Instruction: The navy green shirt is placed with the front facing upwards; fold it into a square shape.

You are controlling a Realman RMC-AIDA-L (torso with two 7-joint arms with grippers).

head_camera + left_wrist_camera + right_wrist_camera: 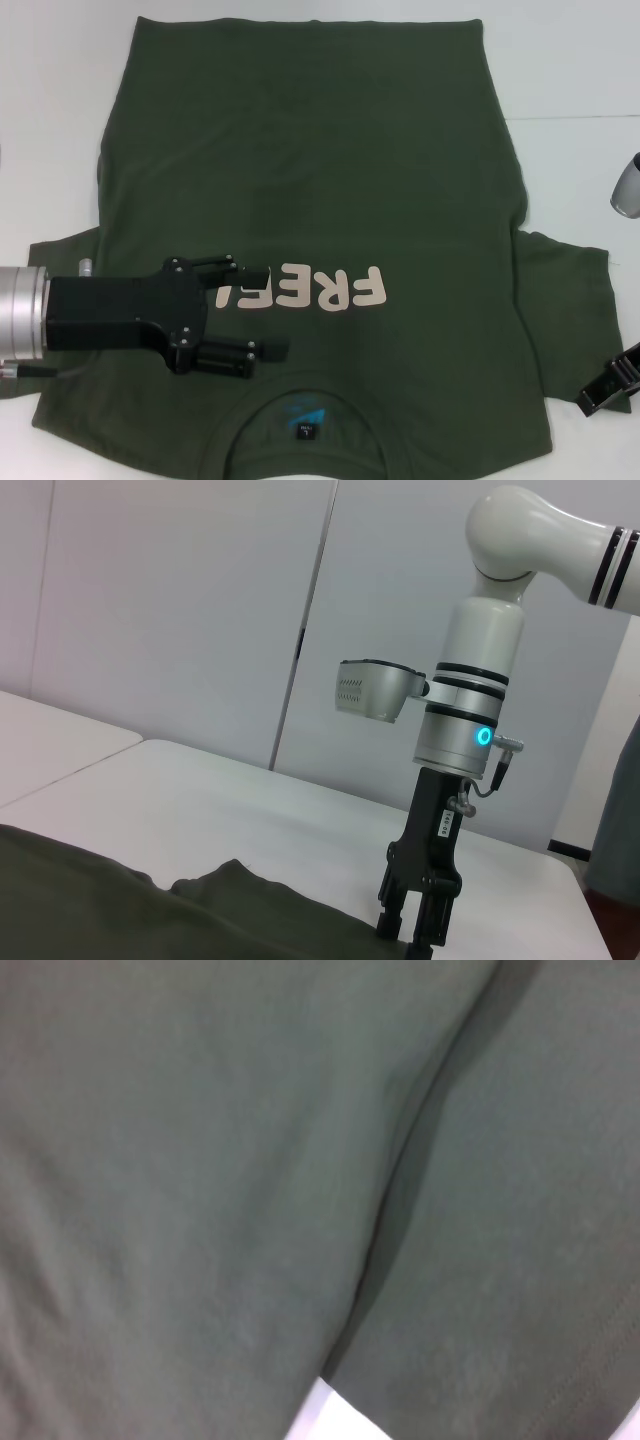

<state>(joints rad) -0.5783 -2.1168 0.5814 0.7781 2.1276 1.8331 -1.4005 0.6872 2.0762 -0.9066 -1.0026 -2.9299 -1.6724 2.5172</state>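
the shirt (320,200) lies flat, print side up, on the white table (570,70), collar at 6 o'clock, hem at 12 o'clock. the left gripper (262,310) hovers over the chest at 8 o'clock, jaws spread wide, holding nothing, covering the print's last character. the right gripper (612,385) sits at 4 o'clock by the sleeve edge; its jaws are open.

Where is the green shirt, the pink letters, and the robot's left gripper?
navy green shirt (310,150): head view, plain chest cloth.
pink letters (345,289): head view, letter R.
left gripper (268,311): head view, between its fingertips.
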